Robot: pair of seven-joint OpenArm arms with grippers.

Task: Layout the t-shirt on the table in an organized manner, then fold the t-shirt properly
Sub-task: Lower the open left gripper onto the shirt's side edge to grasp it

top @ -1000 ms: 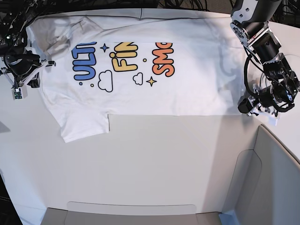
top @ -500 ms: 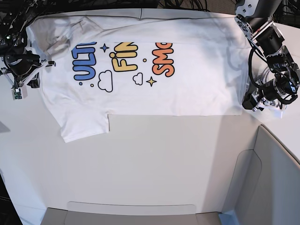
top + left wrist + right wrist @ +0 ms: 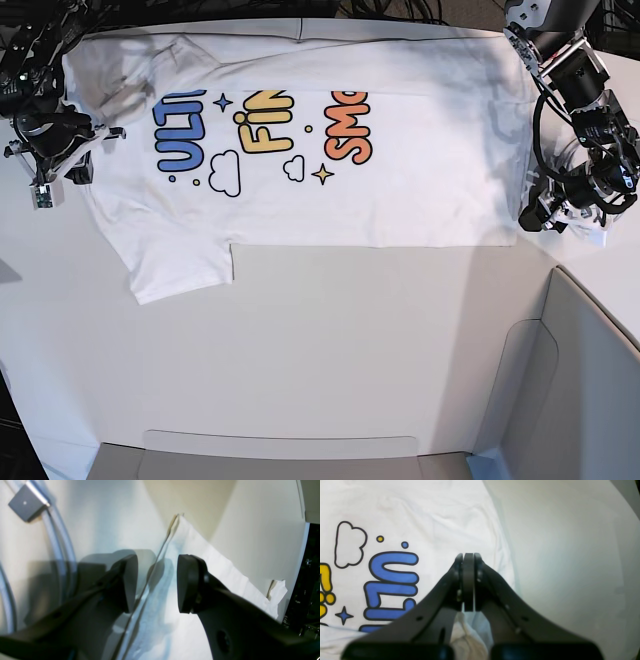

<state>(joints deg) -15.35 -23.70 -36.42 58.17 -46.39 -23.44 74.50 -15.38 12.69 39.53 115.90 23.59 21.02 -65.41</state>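
Note:
The white t-shirt (image 3: 400, 190) lies partly folded on the table (image 3: 320, 340), print side up, with the blue, yellow and orange letters showing. My left gripper (image 3: 545, 218) is at the shirt's right lower corner. In the left wrist view it (image 3: 157, 585) stands open, and the hem edge of the t-shirt (image 3: 225, 580) runs under the gap without being pinched. My right gripper (image 3: 72, 170) is at the shirt's left edge. In the right wrist view it (image 3: 468, 580) is shut, pads together, just above the t-shirt (image 3: 432, 517) beside the blue letters. No cloth shows between its tips.
A grey angular bin (image 3: 585, 380) fills the lower right corner. A shallow grey tray (image 3: 280, 448) runs along the front edge. A white cable (image 3: 58, 542) with a grey clip (image 3: 26, 502) lies on the table (image 3: 262, 530) beside the left gripper. Dark cables hang behind the table.
My left gripper has opened, let go of the shirt's hem and shifted slightly right and away. The right arm has crept a little toward the back. The shirt has stayed partly folded.

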